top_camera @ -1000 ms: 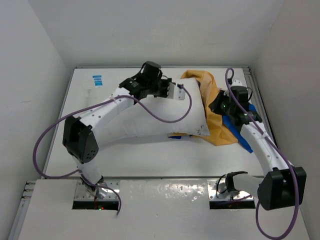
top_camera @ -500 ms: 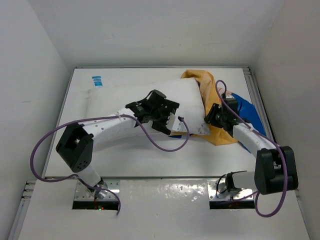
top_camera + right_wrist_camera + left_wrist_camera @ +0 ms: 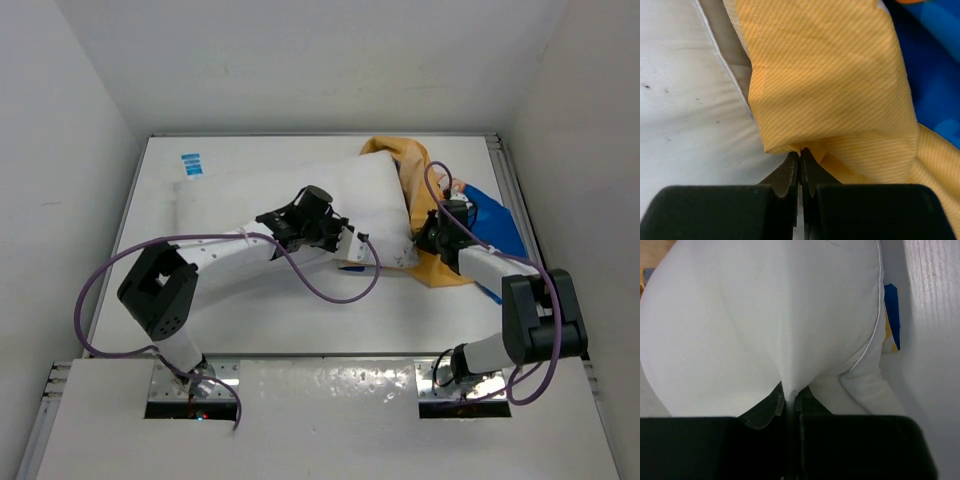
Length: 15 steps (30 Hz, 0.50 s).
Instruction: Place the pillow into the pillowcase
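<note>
under and beside the pillow's (image 3: 250, 200) right end the pillowcase (image 3: 425, 175) sits bunched, orange-yellow side up, its blue side spilling out further to the pillow's right. even that end looks uncovered. the rest of the pillow lies bare on the table (image 3: 280, 320), so most of the job seems yet to do. the left gripper (image 3: 347, 246) is at the pillow's near edge, toward its right end, with its jaws pressed together on a thin ridge of the white fabric. the right gripper (image 3: 421, 243) is at the pillow's near right corner, clamped on a folded edge of the orange cloth. the pillow looks plump, light and very soft. a pinch of its skin will likely stretch and sag rather than carry the bulk, so a corner or seam should give a surer hold. the pillowcase looks thin and limp and may slip or fold shut. it is best held at the hem of its mouth and kept spread. in the way are the case's own crumpled folds against the pillow's right end. the left arm (image 3: 215, 250) lies along the pillow's near side, and its purple cable (image 3: 330, 292) loops just nearer than the pillow. a small blue-and-white tag (image 3: 192, 163) off the pillow's far left corner hinders nothing.
</note>
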Available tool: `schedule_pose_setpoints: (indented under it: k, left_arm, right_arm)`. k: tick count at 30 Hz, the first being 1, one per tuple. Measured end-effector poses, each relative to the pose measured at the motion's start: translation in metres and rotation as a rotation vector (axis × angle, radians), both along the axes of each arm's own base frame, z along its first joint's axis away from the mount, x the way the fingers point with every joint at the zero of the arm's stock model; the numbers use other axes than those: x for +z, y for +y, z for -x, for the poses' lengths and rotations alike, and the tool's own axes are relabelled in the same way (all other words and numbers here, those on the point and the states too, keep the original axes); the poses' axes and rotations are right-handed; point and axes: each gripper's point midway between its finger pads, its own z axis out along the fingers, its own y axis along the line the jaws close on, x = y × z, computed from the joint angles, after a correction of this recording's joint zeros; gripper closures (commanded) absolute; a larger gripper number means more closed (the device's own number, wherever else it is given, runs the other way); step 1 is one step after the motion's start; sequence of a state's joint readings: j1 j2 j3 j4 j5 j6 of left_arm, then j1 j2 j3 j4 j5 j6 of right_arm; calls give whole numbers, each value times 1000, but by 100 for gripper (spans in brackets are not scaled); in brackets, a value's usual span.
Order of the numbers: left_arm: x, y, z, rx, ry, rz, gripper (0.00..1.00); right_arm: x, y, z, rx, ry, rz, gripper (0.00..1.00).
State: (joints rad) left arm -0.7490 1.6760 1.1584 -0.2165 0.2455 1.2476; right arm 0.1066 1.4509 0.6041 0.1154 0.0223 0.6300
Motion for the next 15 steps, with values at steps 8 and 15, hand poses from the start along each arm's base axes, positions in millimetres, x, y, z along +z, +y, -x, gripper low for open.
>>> schedule_pose_setpoints:
  k: [8,15]
  left_arm:
    - [5,9,-14,94,21,44,100]
    - [27,13,-40,187,21,119,100]
  right_arm:
    - [7,-23,20,-42,-15,97,100]
    - [33,-25,44,52,-56,187,100]
